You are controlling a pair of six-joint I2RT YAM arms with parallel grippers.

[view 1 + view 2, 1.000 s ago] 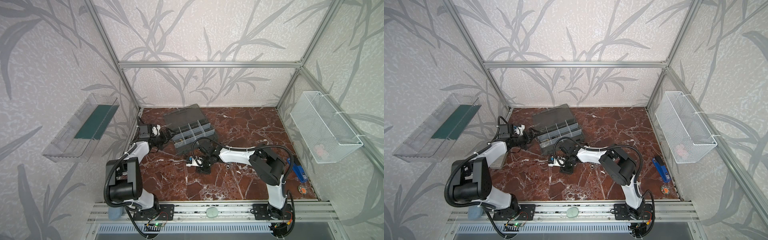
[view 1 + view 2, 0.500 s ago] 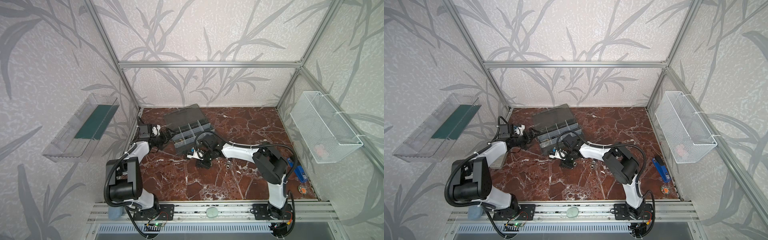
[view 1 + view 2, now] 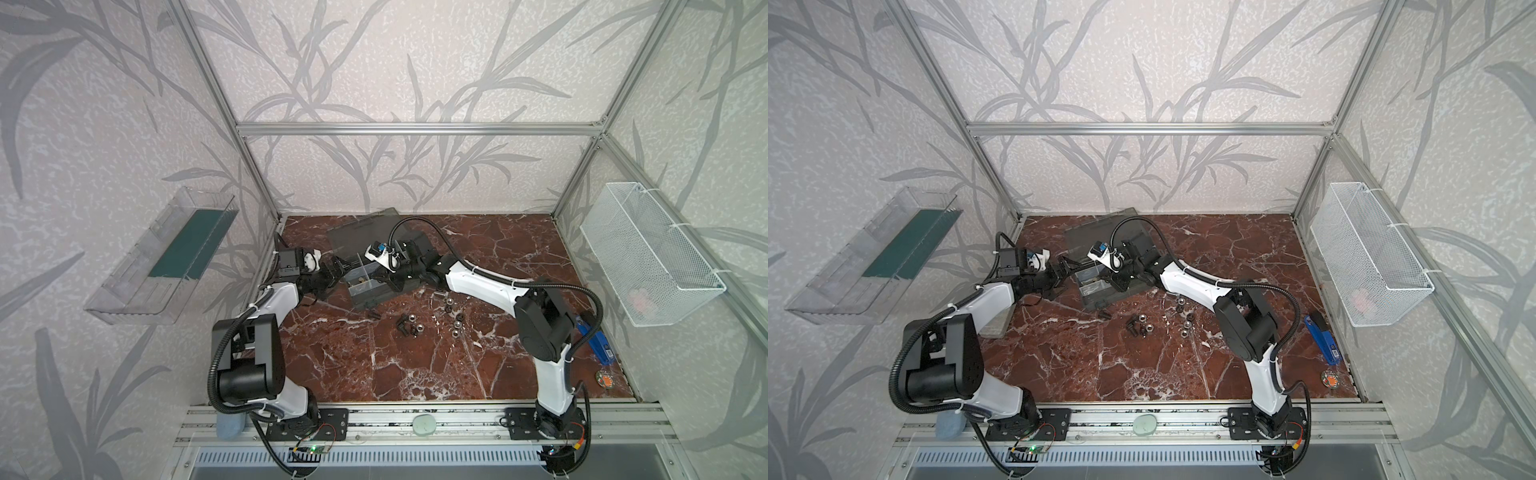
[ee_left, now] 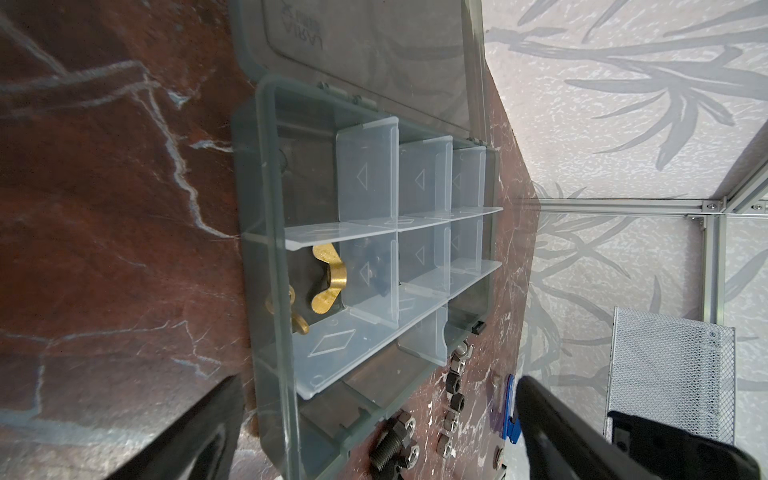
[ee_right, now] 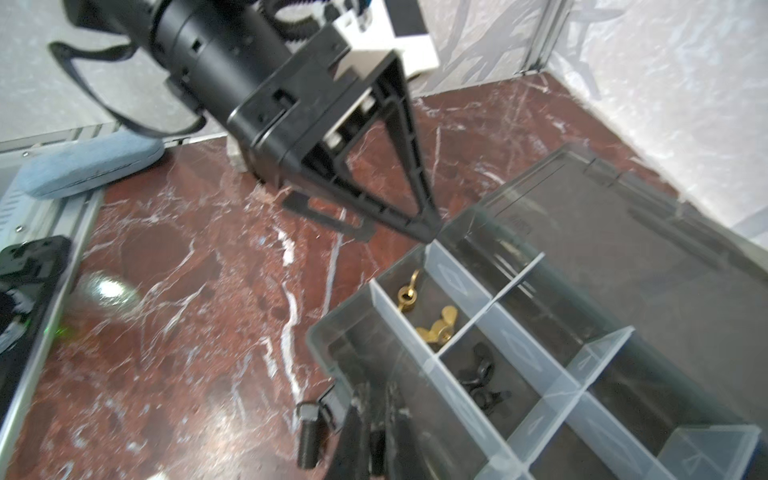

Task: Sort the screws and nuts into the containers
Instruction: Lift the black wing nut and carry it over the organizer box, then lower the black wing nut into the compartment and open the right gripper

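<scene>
The dark grey organizer (image 3: 365,297) lies open at the back left, its containers (image 4: 419,257) split by clear dividers. Brass wing nuts (image 4: 328,286) lie in one cell and black ones (image 5: 482,374) in the cell beside it. My right gripper (image 5: 376,432) hangs over the case's near corner cell, shut on a small dark piece that looks like a black screw. My left gripper (image 4: 378,382) stands open at the case's left end, empty. Loose nuts (image 3: 455,328) and screws (image 3: 405,326) lie on the marble floor in front. A black screw (image 5: 307,436) lies against the case's outer wall.
A white mesh basket (image 3: 648,253) hangs on the right wall and a clear tray (image 3: 162,257) on the left wall. A blue tool (image 3: 594,340) and a small round orange item (image 3: 604,379) lie at the floor's right edge. A grey-blue case (image 5: 91,162) sits by the front rail.
My right gripper has risen from the floor among the loose parts and moved back and left to the organizer, still shut. The left arm has not moved.
</scene>
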